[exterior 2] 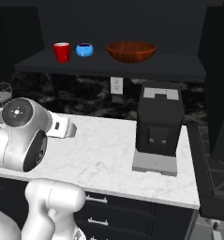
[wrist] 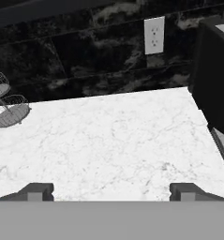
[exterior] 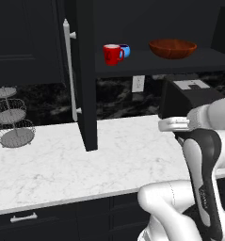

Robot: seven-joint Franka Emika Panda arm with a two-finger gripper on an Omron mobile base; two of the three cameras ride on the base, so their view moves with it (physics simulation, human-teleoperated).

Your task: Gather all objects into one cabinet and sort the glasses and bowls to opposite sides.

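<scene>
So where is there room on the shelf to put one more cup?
The shelf has bare room right of the brown bowl, up to the cabinet wall. The left part is crowded: the red mug and blue vessel stand close together, with a narrow gap before the bowl. The counter is bare between the wire basket stand and the coffee machine.

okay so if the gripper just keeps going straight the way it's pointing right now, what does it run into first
Most likely the white marble countertop. The open two-finger gripper looks forward and down across a bare stretch of it, toward the black marbled backsplash. The black boxy appliance and wire tiered basket sit off to either side. Depth is uncertain.
</scene>
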